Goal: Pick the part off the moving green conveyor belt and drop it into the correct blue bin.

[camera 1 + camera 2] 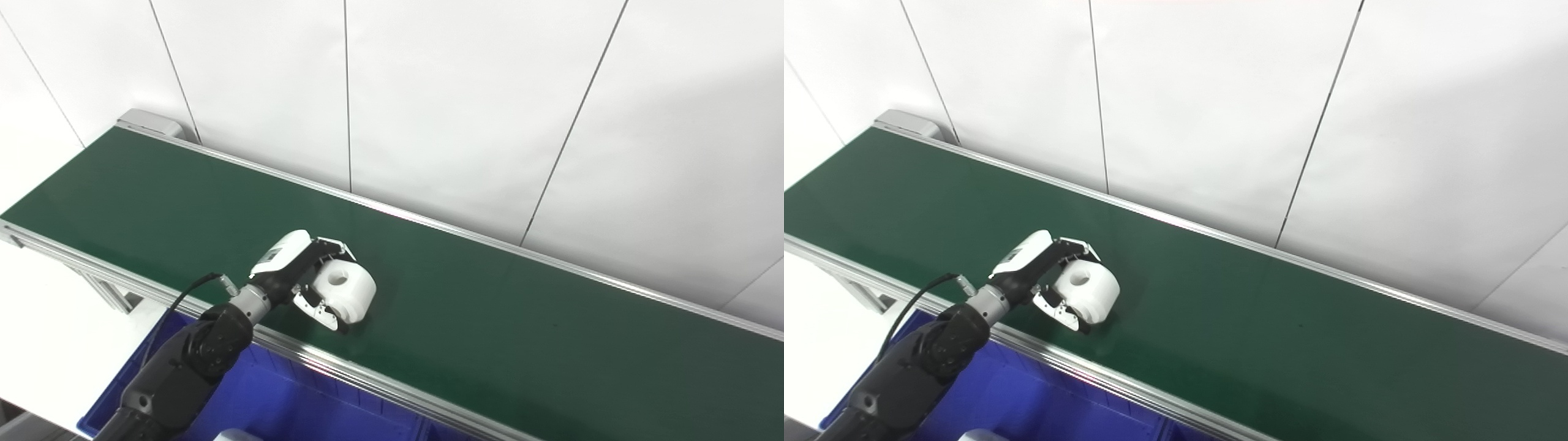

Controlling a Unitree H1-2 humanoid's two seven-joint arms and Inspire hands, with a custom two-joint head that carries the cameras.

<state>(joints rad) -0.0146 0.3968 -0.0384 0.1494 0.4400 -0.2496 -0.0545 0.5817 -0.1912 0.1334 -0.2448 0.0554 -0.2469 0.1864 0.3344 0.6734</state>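
A white cylindrical part (346, 289) with a hole in its top sits on the green conveyor belt (490, 306) near the belt's front edge. My left hand (303, 269) reaches over the front rail and has its fingers (331, 245) and thumb curled around the part, touching it on the far and near sides. The part (1090, 293) still rests on the belt. A blue bin (275, 398) lies below the belt's front rail, under my left arm. The right hand is not in view.
The belt's aluminium front rail (367, 380) runs diagonally between the belt and the bin. A white panelled wall (459, 110) stands right behind the belt. A white object (239, 435) shows at the bottom edge inside the bin.
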